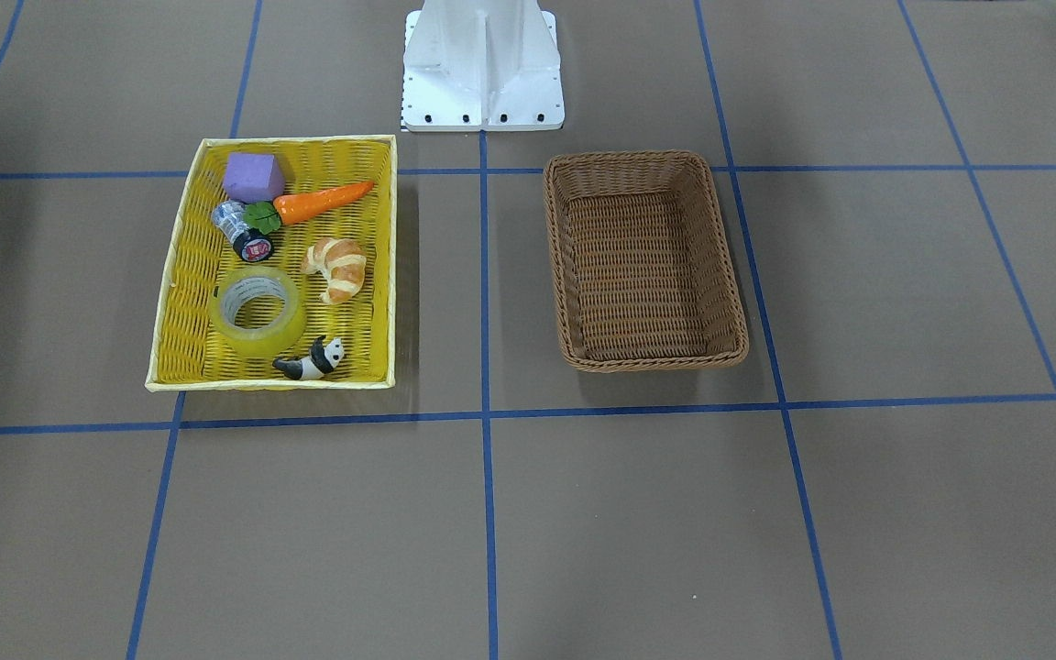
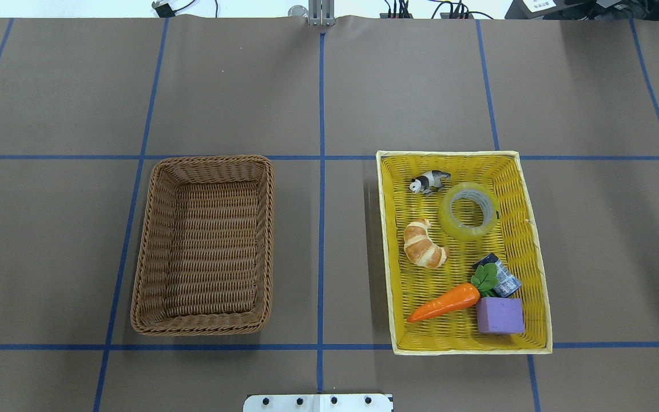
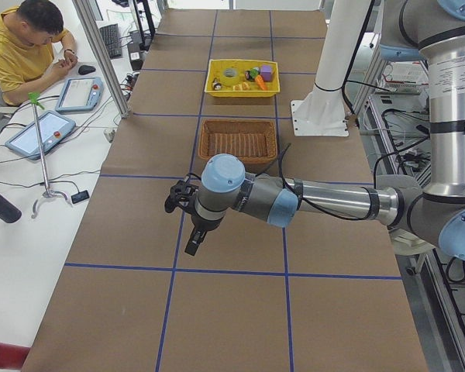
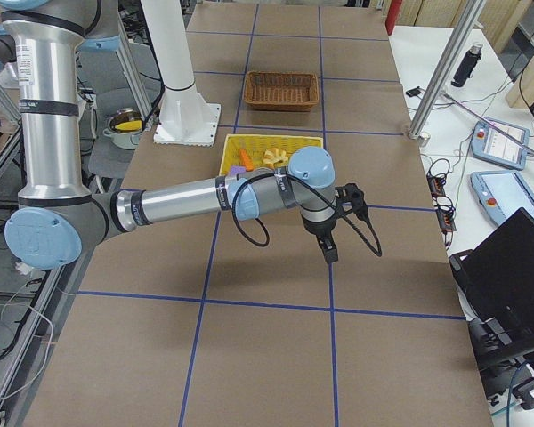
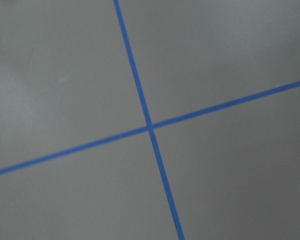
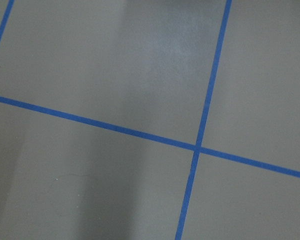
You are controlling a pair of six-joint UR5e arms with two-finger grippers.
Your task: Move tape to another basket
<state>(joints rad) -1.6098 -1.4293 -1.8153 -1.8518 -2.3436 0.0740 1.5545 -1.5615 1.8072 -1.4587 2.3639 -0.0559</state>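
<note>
The tape (image 1: 258, 312) is a yellowish translucent roll lying flat in the yellow woven tray (image 1: 299, 140); it also shows in the overhead view (image 2: 469, 210). The brown wicker basket (image 1: 645, 158) stands empty beside the tray, in the overhead view on the left (image 2: 209, 159). My left gripper (image 3: 192, 232) shows only in the exterior left view, hanging over bare table far from both containers; I cannot tell if it is open or shut. My right gripper (image 4: 331, 249) shows only in the exterior right view, over bare table past the tray; I cannot tell if it is open or shut.
The tray also holds a purple block (image 2: 499, 315), a carrot (image 2: 445, 302), a croissant (image 2: 424, 244), a panda figure (image 2: 430, 181) and a small blue-and-white cylinder with black-and-red cap (image 1: 244, 231). The robot's white base (image 1: 482, 64) stands behind the containers. A person (image 3: 27, 46) sits beside the table.
</note>
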